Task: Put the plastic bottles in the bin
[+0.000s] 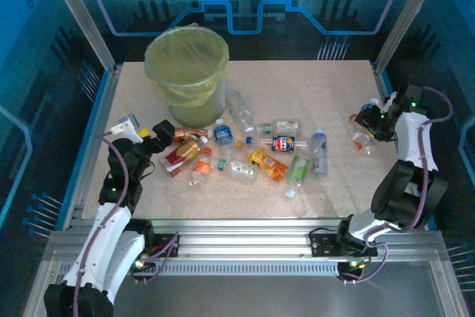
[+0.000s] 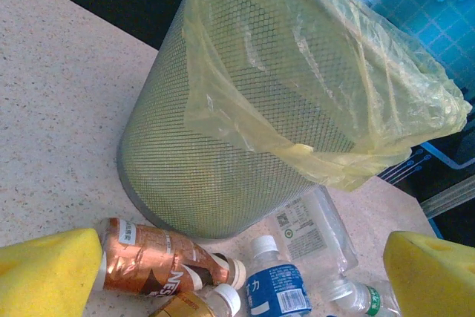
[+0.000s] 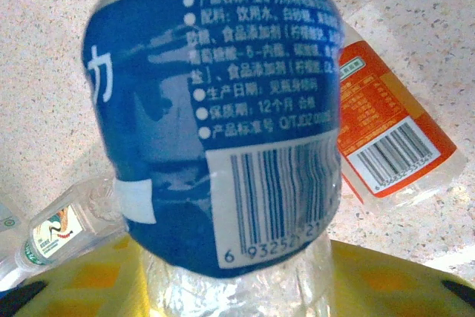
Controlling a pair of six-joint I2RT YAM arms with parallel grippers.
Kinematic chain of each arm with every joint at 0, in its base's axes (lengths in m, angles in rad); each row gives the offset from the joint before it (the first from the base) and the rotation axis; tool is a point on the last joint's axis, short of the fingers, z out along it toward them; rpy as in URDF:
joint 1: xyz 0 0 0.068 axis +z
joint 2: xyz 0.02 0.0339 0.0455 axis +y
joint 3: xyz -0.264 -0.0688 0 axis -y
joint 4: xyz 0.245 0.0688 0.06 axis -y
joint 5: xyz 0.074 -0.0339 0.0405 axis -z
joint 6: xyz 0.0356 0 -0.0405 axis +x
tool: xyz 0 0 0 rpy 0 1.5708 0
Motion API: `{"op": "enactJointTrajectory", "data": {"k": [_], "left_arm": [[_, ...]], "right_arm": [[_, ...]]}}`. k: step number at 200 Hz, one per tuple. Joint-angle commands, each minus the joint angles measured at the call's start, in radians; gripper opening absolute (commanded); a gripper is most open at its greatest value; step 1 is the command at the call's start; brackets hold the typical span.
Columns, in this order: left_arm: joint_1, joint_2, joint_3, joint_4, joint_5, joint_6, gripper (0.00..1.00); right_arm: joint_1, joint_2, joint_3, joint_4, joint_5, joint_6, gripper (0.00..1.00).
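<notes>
1. At the right edge of the table (image 1: 326, 79), blue-labelled bottle (image 3: 215, 131): clamped low on its body by the right gripper (image 3: 237, 291), with the yellow pads (image 3: 82, 280) pressed in from both sides. The label is glossy, printed with Chinese text and a barcode. The clear wall is crinkled below it.
2. Handling note, my judgement: the bin (image 1: 185, 72) stands well apart, at the far left. Carry high enough to clear the rim and let go over the middle of the mouth. Grip firmly, since thin plastic gives and can slip.
3. Orange-labelled bottle (image 3: 386, 146): lying on the table below the held one.
4. Bin, upright: round, with a fine mesh wall. The yellow-green bag (image 2: 319, 72), a loose thin film, is folded over the rim.
5. Other plastic bottles (image 1: 245, 157): scattered on their sides across mid-table. A copper-foil Nescafé bottle (image 2: 159, 261) and a clear white-labelled bottle (image 2: 312, 231) lie near the bin's foot.
6. Left gripper (image 1: 159, 135): fingers wide apart and empty, hovering by those bottles. Route the carry clear of it.
7. Table: pale, speckled, matte.
</notes>
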Motion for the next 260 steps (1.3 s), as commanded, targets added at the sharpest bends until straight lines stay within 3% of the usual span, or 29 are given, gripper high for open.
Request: {"op": "enactJointTrajectory", "data": {"k": [1, 48, 94, 137, 169, 202, 230, 260], "left_arm": [[-0.008, -0.008, 0.062, -0.038, 0.026, -0.013, 0.99], [-0.008, 0.034, 0.234, -0.215, 0.058, -0.034, 0.99], [-0.009, 0.058, 0.36, -0.223, 0.119, -0.088, 0.99], [-0.032, 0.152, 0.496, -0.22, 0.171, -0.126, 0.99], [-0.107, 0.245, 0.606, -0.207, 0.2, -0.118, 0.99], [-0.211, 0.374, 0.765, -0.253, 0.247, -0.047, 0.99], [-0.27, 0.494, 0.889, -0.294, 0.326, -0.003, 0.99], [-0.337, 0.616, 1.012, -0.359, 0.403, 0.057, 0.99]], "right_arm": [[-0.015, 0.001, -0.01, 0.01, -0.041, 0.002, 0.46], [-0.014, -0.019, -0.014, 0.003, -0.054, -0.012, 0.46], [-0.007, -0.067, -0.036, 0.014, -0.105, -0.029, 0.46], [0.06, -0.16, -0.034, 0.012, -0.099, -0.066, 0.46], [0.166, -0.256, -0.04, 0.044, -0.085, -0.11, 0.46], [0.347, -0.368, -0.067, 0.132, -0.056, -0.176, 0.43], [0.499, -0.462, -0.121, 0.249, -0.055, -0.25, 0.44], [0.589, -0.541, -0.183, 0.37, -0.097, -0.278, 0.46]]}}
